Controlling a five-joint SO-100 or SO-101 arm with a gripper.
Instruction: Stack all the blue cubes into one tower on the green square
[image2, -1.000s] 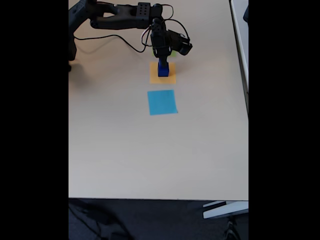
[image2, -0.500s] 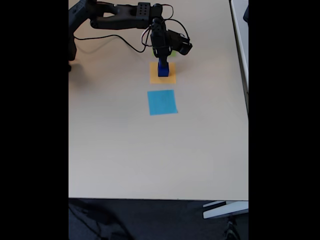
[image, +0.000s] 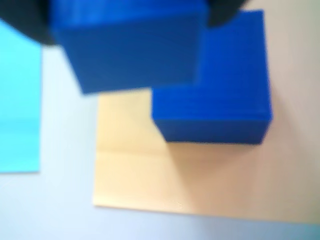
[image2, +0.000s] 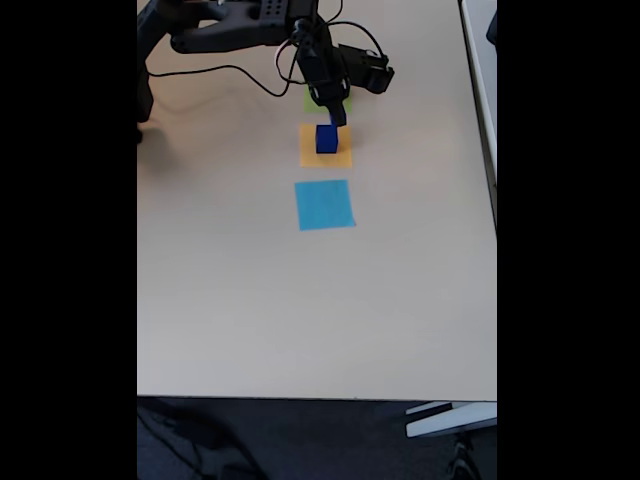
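1. In the fixed view the claw (image2: 338, 112) hangs at the far side of the tabletop (image2: 300, 300), gripping a small blue cube (image: 130, 42).
2. A larger blue cube (image2: 326, 139) sits on the orange square (image2: 312, 155).
3. The green square (image2: 313, 100) peeks out just beyond, under the arm.
4. A light-blue square (image2: 324, 204) lies nearer.

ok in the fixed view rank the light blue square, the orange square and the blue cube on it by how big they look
From largest to smallest in the fixed view:
1. light blue square
2. orange square, partly covered by the cube; it lies farther up the table, so the two squares may really match
3. blue cube, clearly the smallest
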